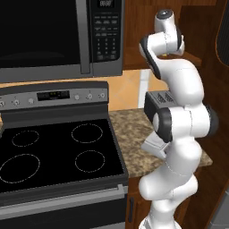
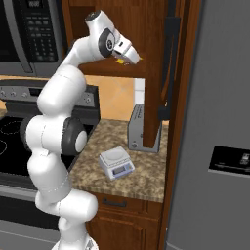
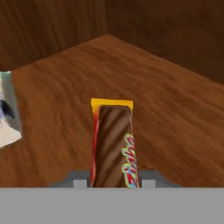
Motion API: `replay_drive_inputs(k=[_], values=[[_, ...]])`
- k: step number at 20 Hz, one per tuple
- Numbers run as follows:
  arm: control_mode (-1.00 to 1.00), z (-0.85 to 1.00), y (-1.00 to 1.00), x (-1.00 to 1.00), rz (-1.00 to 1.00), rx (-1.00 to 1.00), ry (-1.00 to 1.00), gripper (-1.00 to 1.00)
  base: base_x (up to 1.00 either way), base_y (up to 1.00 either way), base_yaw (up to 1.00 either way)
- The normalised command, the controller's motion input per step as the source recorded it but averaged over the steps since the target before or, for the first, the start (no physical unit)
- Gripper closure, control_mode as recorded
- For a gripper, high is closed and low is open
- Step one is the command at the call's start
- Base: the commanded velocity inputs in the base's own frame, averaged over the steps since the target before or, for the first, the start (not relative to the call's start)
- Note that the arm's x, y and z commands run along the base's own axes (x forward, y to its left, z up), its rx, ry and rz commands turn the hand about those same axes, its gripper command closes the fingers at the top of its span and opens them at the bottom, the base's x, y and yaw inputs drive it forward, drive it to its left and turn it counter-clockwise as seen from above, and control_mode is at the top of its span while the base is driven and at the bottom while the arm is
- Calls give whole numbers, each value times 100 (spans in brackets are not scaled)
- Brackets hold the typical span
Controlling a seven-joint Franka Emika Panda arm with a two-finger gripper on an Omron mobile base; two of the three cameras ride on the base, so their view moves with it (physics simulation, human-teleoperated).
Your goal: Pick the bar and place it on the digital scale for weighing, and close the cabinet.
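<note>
Hand view, bar: flat rectangular packet, brown ribbed front with red and yellow edges and coloured lettering, lying lengthwise on a reddish-brown wooden shelf floor, middle between the two finger tips.
Gripper: two-finger gripper, closed on the bar's middle; in right base view reaching into the wall unit with a bit of yellow at its tip.
Shelf neighbour: pale white-grey object at left edge of hand view, apart from the bar, too cropped to identify.
Cabinet: reddish-brown wooden wall cabinet, door with dark vertical bar handle swung open, edge-on in right base view.
Scale: small light-grey squarish digital scale, flat top bare, on speckled stone tabletop, well below the gripper.
Toaster: grey boxy toaster behind the scale, near the open door.
Surroundings: black microwave over black glass-top stove; grey fridge at right.
</note>
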Motion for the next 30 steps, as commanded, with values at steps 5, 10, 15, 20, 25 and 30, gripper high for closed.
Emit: replay_drive_inputs(k=[5, 10, 15, 20, 25, 30], values=[[-100, -11, 36, -76, 3, 8, -36, 100, 0, 0, 0], [-100, 26, 2, -73, 1, 0, -18, 100, 0, 0, 0], [-100, 20, 24, -99, 0, 0, 0, 100, 0, 0, 0], [-100, 0, 54, -88, -7, 5, 8, 100, 0, 0, 0], [-100, -4, 38, -72, -9, 6, 14, 100, 0, 0, 0], [-100, -36, 21, -19, -8, 5, 24, 100, 0, 0, 0]])
